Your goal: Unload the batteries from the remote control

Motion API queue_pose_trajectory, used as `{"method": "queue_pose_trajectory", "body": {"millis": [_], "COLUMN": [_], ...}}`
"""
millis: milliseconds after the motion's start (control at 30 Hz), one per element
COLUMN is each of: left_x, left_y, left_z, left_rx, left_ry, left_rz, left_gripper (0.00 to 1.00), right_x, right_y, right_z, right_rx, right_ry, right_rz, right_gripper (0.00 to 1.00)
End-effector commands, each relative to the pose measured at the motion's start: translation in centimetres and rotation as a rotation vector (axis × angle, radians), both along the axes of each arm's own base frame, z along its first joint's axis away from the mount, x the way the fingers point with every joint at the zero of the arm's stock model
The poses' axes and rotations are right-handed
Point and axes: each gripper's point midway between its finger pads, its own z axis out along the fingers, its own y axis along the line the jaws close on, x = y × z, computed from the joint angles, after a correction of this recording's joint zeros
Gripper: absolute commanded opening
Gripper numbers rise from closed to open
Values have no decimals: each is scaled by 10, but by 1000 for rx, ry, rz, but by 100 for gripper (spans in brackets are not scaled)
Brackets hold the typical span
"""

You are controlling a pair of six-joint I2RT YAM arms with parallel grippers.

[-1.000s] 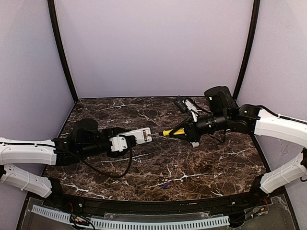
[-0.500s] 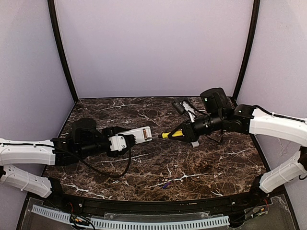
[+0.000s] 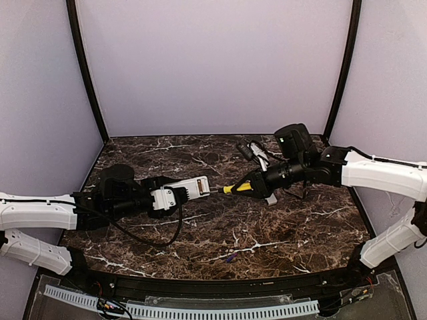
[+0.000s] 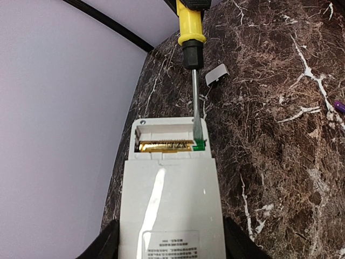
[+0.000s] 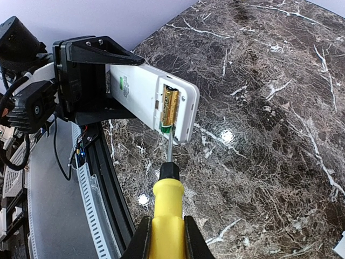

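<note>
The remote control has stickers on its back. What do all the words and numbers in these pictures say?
No text here can be read for sure.
White label on the back of the remote control: rows of tiny print, too blurred to read.
Green sticker on the same back: too small to read.
Gold battery in the open compartment: markings too small to read.
Screwdriver: no writing shows.
</note>
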Motion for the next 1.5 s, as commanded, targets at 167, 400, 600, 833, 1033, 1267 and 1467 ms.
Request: {"method": "queue_pose_trajectory", "body": {"millis": [167, 400, 600, 833, 1033, 1267, 1467], "left_x": [-2, -3, -9, -9, -10, -11, -9], "left_y": [-4, -6, -11, -19, -28, -36, -40], "left_z": [11, 4, 3, -9, -19, -38, -51], "left_rx": [-59, -61, -89, -101, -121, -111, -90], "left_ry": [-9, 8, 27, 88, 144, 200, 219], "left_rz": [-17, -25, -61, -71, -83, -105, -102], "left_gripper": [1, 0, 0, 0, 0, 0, 0], "right_x": [4, 0, 2, 5, 11, 4, 3], "right_y": [8, 7, 5, 3, -1, -2, -7], "right_z": [2, -4, -6, -28, -52, -71, -91], "right_rx": [40, 89, 111, 85, 56, 49, 18], "right_ry": [17, 66, 79, 116, 156, 196, 231], "right_rz": [19, 66, 66, 45, 12, 43, 32], "right_gripper": [0, 0, 0, 0, 0, 0, 0]}}
